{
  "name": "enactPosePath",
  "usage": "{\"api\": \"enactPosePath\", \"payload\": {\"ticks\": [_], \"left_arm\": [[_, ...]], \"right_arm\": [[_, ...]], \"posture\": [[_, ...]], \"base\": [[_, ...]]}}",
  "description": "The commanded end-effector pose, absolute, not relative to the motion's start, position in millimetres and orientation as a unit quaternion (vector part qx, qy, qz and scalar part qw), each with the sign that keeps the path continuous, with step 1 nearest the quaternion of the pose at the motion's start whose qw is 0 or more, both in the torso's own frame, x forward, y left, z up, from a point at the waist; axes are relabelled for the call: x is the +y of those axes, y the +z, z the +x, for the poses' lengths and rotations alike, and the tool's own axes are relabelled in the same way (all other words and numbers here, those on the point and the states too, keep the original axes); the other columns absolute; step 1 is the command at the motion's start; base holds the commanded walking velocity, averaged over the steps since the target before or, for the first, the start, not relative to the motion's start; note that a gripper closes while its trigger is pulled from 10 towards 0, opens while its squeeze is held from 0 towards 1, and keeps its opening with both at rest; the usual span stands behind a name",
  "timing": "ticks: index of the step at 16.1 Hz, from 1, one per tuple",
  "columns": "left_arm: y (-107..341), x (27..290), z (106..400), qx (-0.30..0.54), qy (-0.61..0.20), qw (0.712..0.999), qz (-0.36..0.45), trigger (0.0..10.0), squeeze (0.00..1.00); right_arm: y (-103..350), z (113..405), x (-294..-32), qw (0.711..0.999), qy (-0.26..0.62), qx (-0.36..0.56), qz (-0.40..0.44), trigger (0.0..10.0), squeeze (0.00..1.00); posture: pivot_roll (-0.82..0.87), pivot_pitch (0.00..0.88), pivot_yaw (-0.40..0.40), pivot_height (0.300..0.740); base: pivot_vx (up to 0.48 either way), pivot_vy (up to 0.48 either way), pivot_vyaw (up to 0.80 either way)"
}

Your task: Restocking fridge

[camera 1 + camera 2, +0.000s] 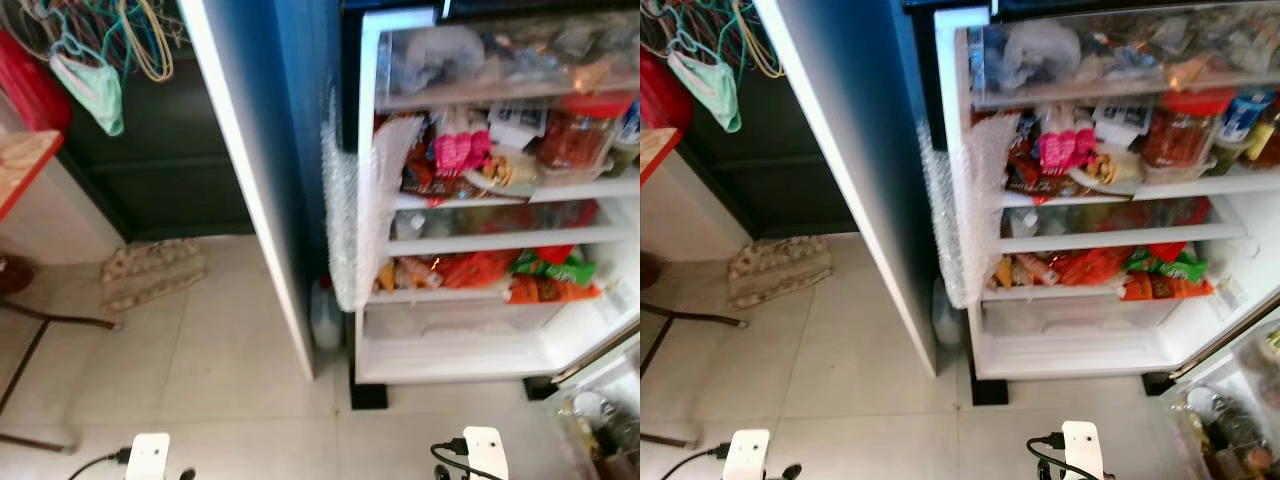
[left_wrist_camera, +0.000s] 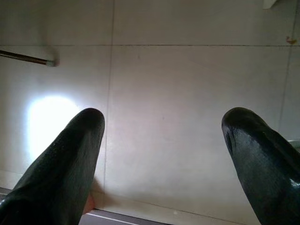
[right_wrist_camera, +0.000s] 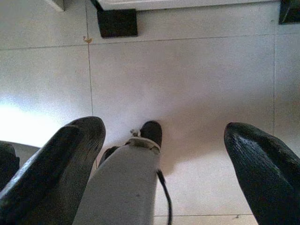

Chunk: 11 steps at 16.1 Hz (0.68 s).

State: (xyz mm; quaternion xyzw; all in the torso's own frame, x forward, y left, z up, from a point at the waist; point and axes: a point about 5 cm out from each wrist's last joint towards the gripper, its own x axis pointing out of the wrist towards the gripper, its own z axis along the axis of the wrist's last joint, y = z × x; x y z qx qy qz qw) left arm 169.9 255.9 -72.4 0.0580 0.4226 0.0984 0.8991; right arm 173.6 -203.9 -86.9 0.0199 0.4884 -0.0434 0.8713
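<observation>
the open fridge (image 1: 470,340) stands ahead and to the robot's right, shelves crowded. the right gripper (image 3: 164,154) hangs nearer it, the left gripper (image 2: 161,140) farther; both spread wide, empty, over floor tiles (image 1: 230,370).

Open fridge (image 1: 375,330) ahead right with packed shelves, its door (image 1: 250,150) swung right, crumpled mat (image 1: 152,272) on floor further left

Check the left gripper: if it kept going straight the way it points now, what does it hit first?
Likely the tiled floor. The left gripper is open, points down at bare tile, and nothing lies between its fingers. A metal chair leg sits off to one side; depth is unclear.
</observation>
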Motion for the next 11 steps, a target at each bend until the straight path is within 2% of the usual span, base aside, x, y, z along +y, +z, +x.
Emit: {"api": "enactPosePath", "payload": {"ticks": [1,2,6,11], "left_arm": [[-76.8,263.4,156.4,0.449,0.104,0.886,0.061,10.0,0.00],[-77.0,262.8,156.7,0.450,0.104,0.885,0.060,10.0,0.00],[-82.1,243.8,159.9,0.457,0.096,0.883,0.052,10.0,0.00],[-82.6,248.9,155.7,0.462,0.109,0.879,0.049,10.0,0.00]], "right_arm": [[-90.3,167.5,-200.5,0.864,-0.045,0.500,0.025,10.0,0.00],[-90.1,168.0,-200.4,0.866,-0.046,0.498,0.022,10.0,0.00],[-89.5,169.3,-199.4,0.868,-0.041,0.494,0.022,10.0,0.00],[-90.1,168.6,-198.3,0.867,-0.049,0.495,0.023,10.0,0.00]], "posture": [[-0.05,0.006,0.091,0.740],[-0.05,0.000,0.092,0.740],[-0.01,0.000,0.090,0.740],[-0.01,0.018,0.097,0.740]], "base": [[0.000,0.000,0.00],[0.000,0.000,0.00],[0.000,0.326,0.00],[0.000,0.318,0.00]]}}
